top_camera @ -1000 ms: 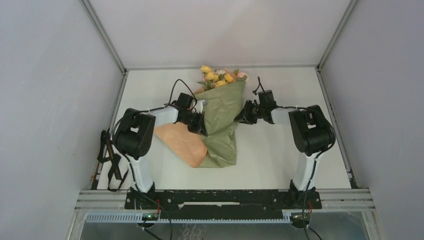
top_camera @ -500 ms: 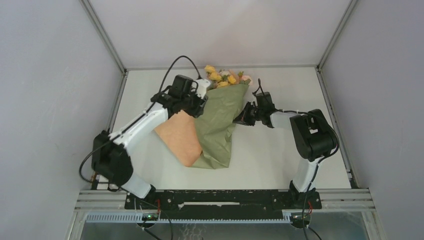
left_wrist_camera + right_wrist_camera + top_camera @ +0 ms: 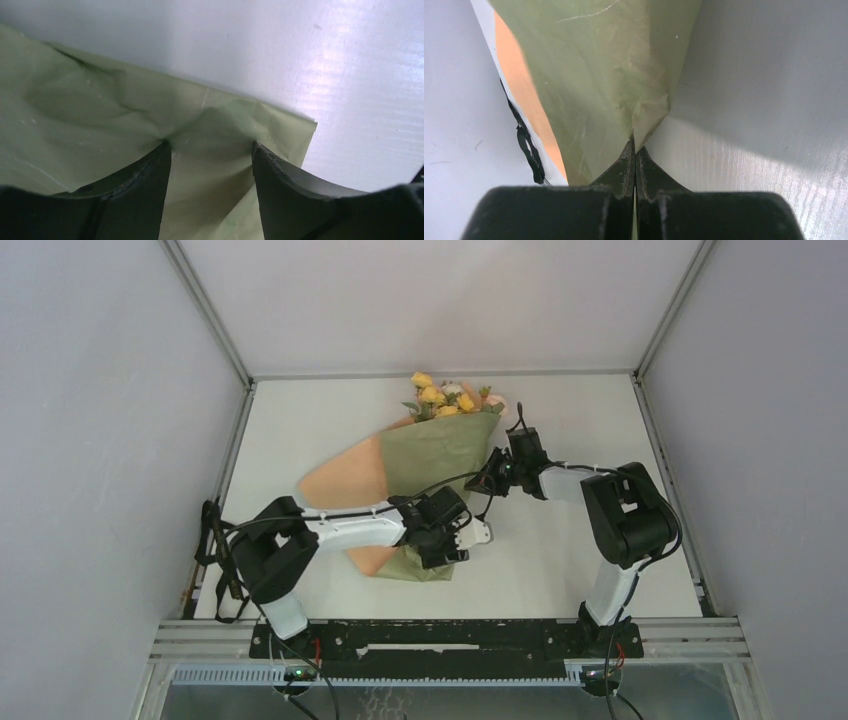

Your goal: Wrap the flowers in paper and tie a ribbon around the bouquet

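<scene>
Paper point(image 3: 440, 450) is rolled into a loose cone on the table point(image 3: 570, 570), olive side out. Peach lining point(image 3: 345, 480) shows along the paper's left flap. Flowers point(image 3: 450, 398) sit inside it: only yellow/pink/cream heads + a few leaves stick out of the paper's far open end. Stems are fully hidden by the wrap.

Right gripper point(image 3: 634, 145): jaws pressed together, pinching the paper's right edge abt halfway along the cone. Olive sheet fans up and away from the tips, creased just above the pinch.

Left gripper point(image 3: 210, 150): fingers point(image 3: 150, 175) apart, over the paper's near narrow end. Both tips touch the olive surface, with a raised wrinkle of paper between them. Nothing is clamped. The paper's near corner ends just past the tips, bare table beyond.

Hard to see:
- The left arm crosses the paper's near end in the top view, so the cone tip is mostly covered.
- Left wrist cam shows only olive sheet + table, no flowers.
- Right wrist cam: a thin black strand beyond the paper's peach edge is prob the ribbon point(image 3: 526, 150), could be a cable. Too small to tell, and its gap to the paper is unclear.
</scene>
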Available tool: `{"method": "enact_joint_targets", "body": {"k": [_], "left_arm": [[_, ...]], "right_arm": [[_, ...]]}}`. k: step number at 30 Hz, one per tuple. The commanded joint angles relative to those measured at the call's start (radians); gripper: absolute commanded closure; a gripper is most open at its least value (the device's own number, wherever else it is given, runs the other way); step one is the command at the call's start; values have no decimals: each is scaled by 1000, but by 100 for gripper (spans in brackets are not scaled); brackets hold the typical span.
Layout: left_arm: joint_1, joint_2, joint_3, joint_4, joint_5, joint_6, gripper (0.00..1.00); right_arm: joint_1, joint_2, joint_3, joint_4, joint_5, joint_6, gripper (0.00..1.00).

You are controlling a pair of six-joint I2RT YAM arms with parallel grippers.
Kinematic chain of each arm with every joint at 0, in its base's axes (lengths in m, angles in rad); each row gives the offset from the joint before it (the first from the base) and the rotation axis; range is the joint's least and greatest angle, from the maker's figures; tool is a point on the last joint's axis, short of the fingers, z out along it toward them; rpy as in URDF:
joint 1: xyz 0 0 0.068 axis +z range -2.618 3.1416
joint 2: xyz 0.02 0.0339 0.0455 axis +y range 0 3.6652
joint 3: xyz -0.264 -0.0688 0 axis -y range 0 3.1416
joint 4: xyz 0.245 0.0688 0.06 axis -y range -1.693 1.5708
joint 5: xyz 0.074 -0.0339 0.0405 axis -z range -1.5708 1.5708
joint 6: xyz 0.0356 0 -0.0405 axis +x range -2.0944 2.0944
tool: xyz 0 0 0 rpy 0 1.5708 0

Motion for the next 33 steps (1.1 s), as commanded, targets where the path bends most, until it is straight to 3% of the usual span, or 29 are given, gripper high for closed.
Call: {"method": "enact_joint_targets", "body": {"k": [1,9,17,20,24,28,30,33], "left_arm": [[-31,23,-40,58,-13,72,37],[-60,104,21,-100,81,156,42],[-66,118,36,-140,114,179,46],[-63,116,38,-143,118,177,46],[-19,114,52,-123,146,146,45],[31,91,55,-87,185,112,45],[43,70,46,-69,213,103,45],[50,55,47,-53,254,91,45]], "right_arm": [[-4,-44,-1,15,5,10,100],[-118,66,193,-75,-19,-86,98],[-210,232,552,-322,36,-217,92],[-245,227,618,-425,46,-285,69],[-247,156,585,-493,44,-351,52],[-242,-43,424,-467,97,-373,55],[-211,-131,302,-379,13,-355,63],[-127,-133,235,-332,-155,-353,76]]}}
